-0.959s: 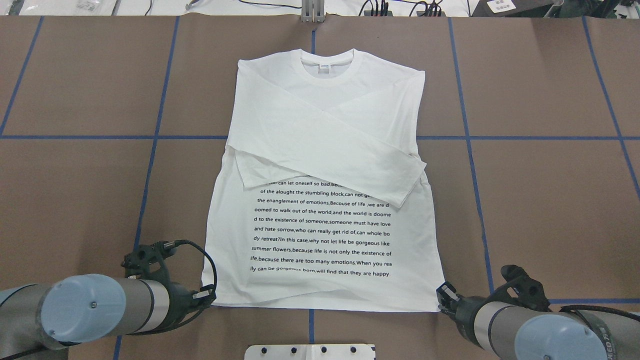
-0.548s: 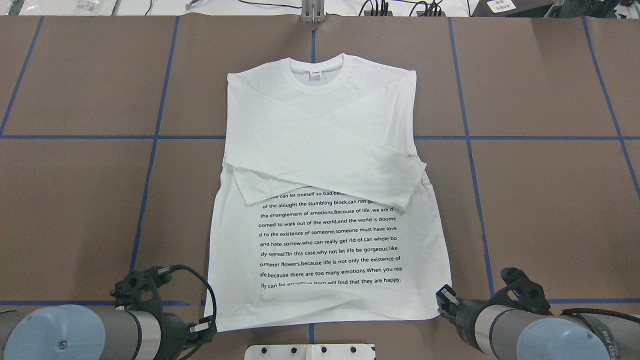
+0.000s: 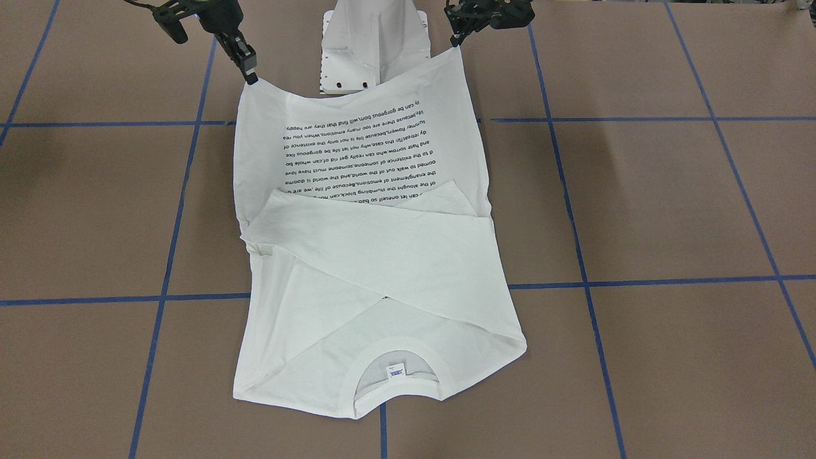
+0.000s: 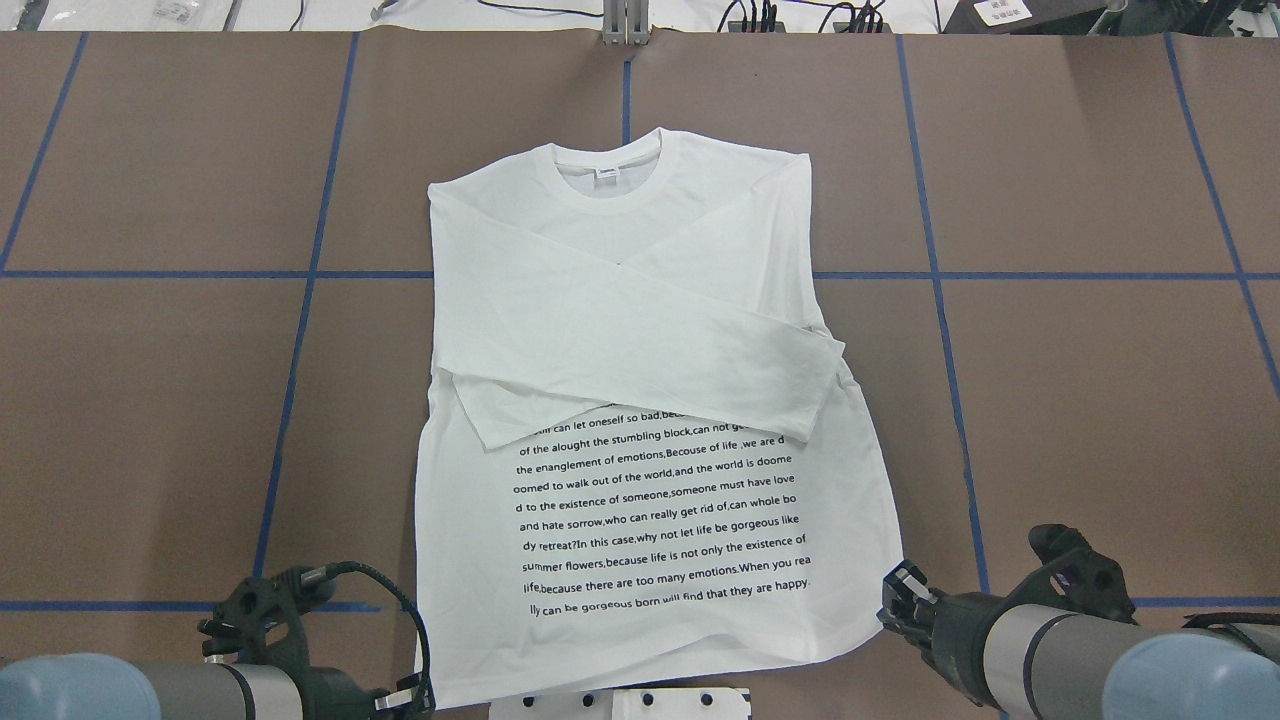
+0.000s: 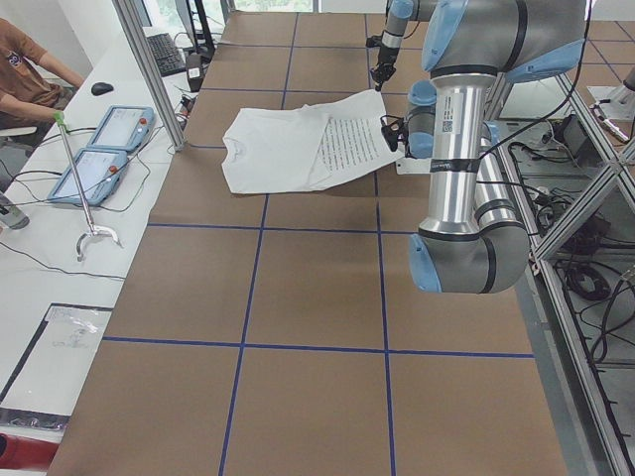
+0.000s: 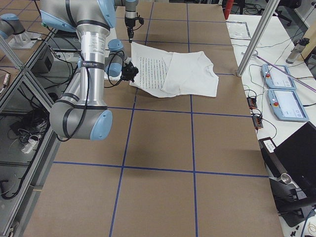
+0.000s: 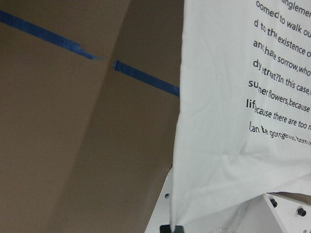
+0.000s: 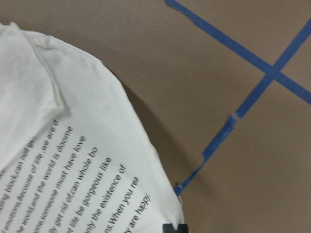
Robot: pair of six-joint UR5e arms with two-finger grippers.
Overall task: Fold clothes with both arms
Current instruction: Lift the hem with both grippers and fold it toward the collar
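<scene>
White long-sleeved T-shirt, sleeves crossed, black text up, hem corners raised in left fingers and right fingers.

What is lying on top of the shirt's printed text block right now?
Two folded sleeves cross the shirt above the text block; their lower edges cover its top line, cutting it off. Any print beneath them is hidden.

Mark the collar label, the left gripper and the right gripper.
collar label (image 4: 606,172): overhead view, label's centre.
left gripper (image 3: 455,40): front-facing view, between fingertips pinching T-shirt (image 3: 357,255) hem.
right gripper (image 3: 250,75): front-facing view, between its fingertips.
</scene>
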